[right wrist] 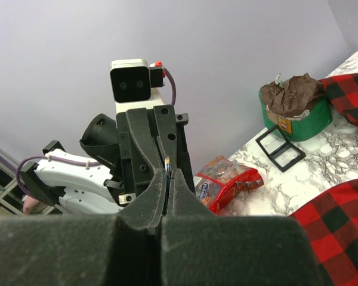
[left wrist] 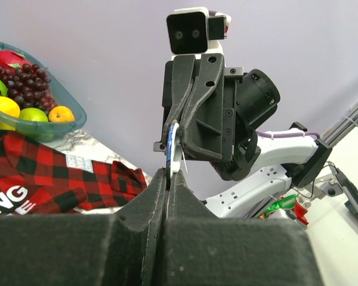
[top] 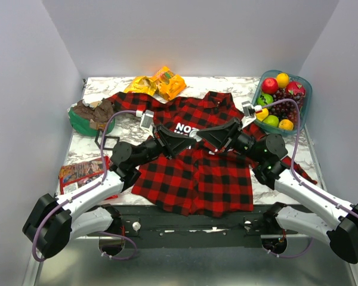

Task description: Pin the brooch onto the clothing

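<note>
Left wrist view: left gripper [left wrist: 168,176] fingers pressed together, pinching the thin pale edge-on brooch [left wrist: 172,149]. Right gripper [right wrist: 167,176] likewise clamped on it, tip to tip. Both above the red-black plaid shirt [top: 197,176]; white chest letters [top: 183,127] read "NOT", rest partly covered.

I have the left arm [top: 89,193] and right arm [top: 310,196] angled inward, left gripper [top: 190,136] and right gripper [top: 201,134] tip to tip, both pinched onto the brooch [left wrist: 173,146].
</note>
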Motion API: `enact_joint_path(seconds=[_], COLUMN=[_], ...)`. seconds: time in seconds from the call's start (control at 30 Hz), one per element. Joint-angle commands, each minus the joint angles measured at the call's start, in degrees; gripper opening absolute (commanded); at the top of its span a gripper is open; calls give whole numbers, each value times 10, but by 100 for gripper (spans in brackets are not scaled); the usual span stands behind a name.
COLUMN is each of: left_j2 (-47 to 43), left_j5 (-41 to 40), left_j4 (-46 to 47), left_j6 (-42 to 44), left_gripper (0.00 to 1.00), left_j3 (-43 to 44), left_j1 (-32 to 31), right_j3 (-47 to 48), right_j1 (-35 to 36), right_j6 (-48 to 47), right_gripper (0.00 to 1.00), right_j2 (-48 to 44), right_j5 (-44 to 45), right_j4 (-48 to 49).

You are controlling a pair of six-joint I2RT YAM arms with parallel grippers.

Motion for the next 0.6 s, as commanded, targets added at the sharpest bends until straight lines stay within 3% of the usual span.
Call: enact_joint_path(seconds=[0.0, 0.17, 0.27, 0.3, 0.4, 0.57], left_j2=[3, -7, -25, -34, -49, -42], left_j5=[-5, -6, -2, -1, 11, 14], left_j4=[23, -51, -168, -199, -319, -588], left_j6=[17, 34, 83, 95, 154, 292], left_gripper=[0, 0, 0, 0, 0, 0], left_j3=[20, 29, 50, 56, 84, 196], left_j1=[-4, -4, -3, -3, 7, 31], right_j3=[-9, -1, 30, 50, 87, 160], right_j1=[4, 4, 3, 3, 3, 3], right_j6=[-5, -25, -69, -102, -170, -233], right_gripper=[1, 8, 30, 46, 65, 71], right_j2=[-2, -16, -37, -48, -61, -76], right_j5=[2, 15, 33, 37, 58, 148], right_j4=[-9, -67, -158, -186, -301, -505])
